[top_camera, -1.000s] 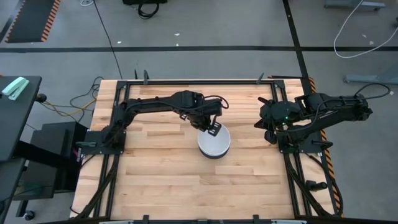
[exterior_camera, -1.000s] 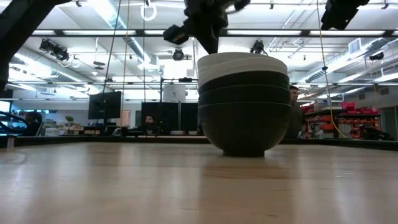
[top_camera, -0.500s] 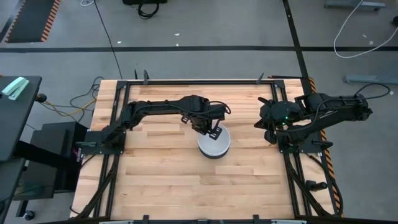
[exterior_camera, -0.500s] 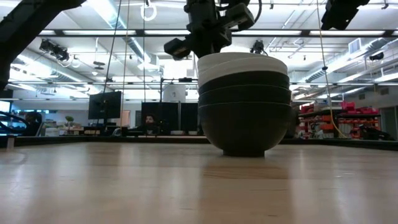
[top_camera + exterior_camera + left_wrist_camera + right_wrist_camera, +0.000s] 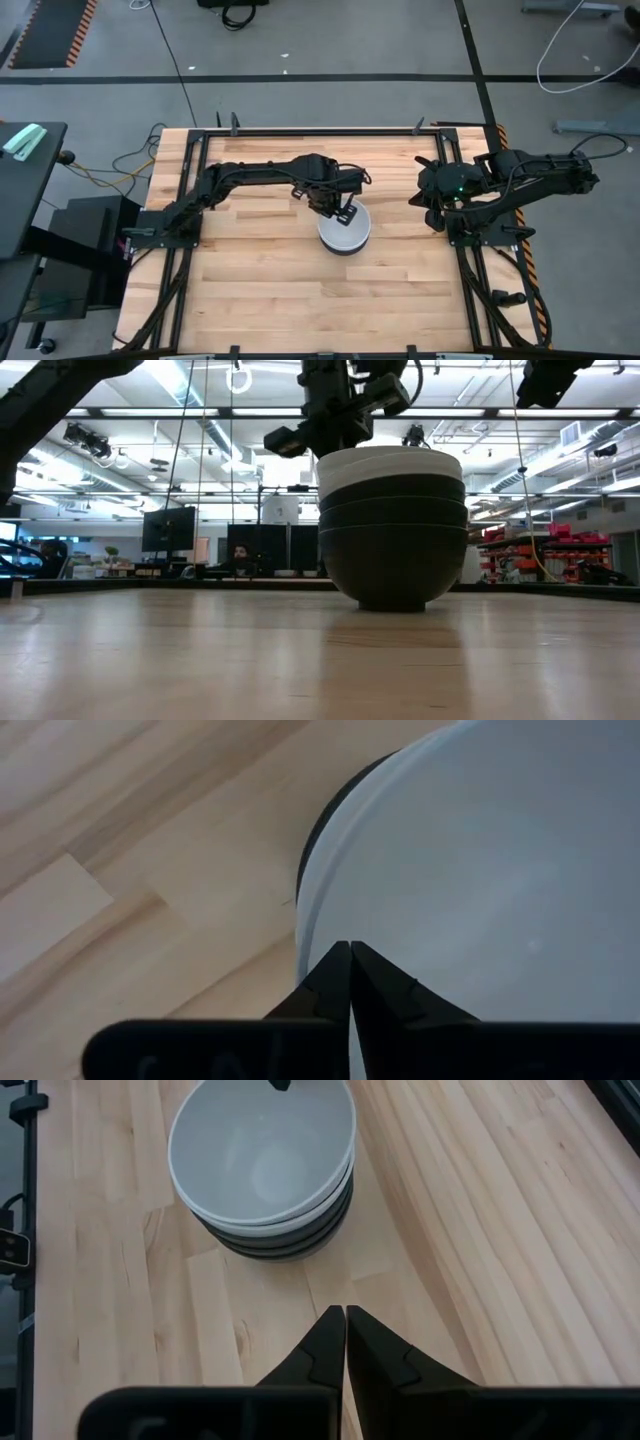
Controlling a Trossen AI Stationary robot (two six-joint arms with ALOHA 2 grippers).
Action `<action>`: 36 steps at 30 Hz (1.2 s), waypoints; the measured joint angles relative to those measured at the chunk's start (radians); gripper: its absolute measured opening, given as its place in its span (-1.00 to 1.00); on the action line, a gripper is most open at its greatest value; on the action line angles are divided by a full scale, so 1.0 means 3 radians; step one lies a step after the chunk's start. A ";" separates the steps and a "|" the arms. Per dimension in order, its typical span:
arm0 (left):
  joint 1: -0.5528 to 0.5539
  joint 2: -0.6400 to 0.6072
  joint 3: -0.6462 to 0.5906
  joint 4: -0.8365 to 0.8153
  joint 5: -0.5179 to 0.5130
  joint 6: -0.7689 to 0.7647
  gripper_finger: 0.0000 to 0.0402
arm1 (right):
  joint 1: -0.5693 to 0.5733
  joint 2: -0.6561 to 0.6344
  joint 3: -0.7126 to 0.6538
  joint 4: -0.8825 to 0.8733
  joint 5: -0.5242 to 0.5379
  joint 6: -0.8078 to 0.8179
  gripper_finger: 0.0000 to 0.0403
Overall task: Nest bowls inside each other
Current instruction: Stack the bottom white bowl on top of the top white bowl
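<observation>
From my seat, the stack of bowls [image 5: 392, 525] only shows me outer rims in the low view, so I can't count the white ones for sure. In the left wrist view the top white bowl [image 5: 480, 870] runs off the frame edge, and just a sliver of a black bowl [image 5: 325, 810] peeks from under its rim beyond the left gripper [image 5: 349, 952]. Low view cuts that gripper's upper part off at the top edge. The right gripper [image 5: 432, 205] is tucked under its own arm from above, too dark to make out there.
</observation>
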 joint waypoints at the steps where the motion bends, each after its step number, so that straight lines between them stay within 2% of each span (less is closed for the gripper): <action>1: 0.0000 0.0013 -0.0001 -0.0004 0.0002 0.0000 -0.91 | 0.0001 0.0000 0.0000 0.0000 0.0000 0.0000 -0.89; 5: 0.0000 0.0070 -0.0001 0.0045 0.0053 0.0001 -0.97 | 0.0073 0.0000 0.0000 0.0001 0.0000 0.0013 -0.92; 13: 0.0016 0.0101 -0.0003 0.0194 0.0050 0.0004 -0.87 | 0.0270 0.0000 -0.0001 0.0028 0.0000 0.0037 -0.96; 19: 0.0022 -0.0017 0.0003 0.0386 0.0034 0.0034 -0.96 | 0.0368 0.0029 -0.0020 0.0388 0.0001 -0.0078 -0.95; 25: 0.0036 -0.0182 0.0007 0.0448 -0.0168 0.0039 -0.91 | 0.0406 0.0088 -0.0396 0.0895 -0.0038 -0.0251 -0.98; 30: 0.0085 -0.0132 -0.0003 0.0307 -0.0160 0.0039 -0.85 | 0.0406 0.0089 -0.0780 0.1275 -0.0183 -0.0218 -0.97; 36: 0.0140 -0.0094 -0.0001 0.0360 -0.0158 0.0088 -0.95 | 0.0406 0.0088 -0.0981 0.1387 -0.0234 -0.0083 -0.99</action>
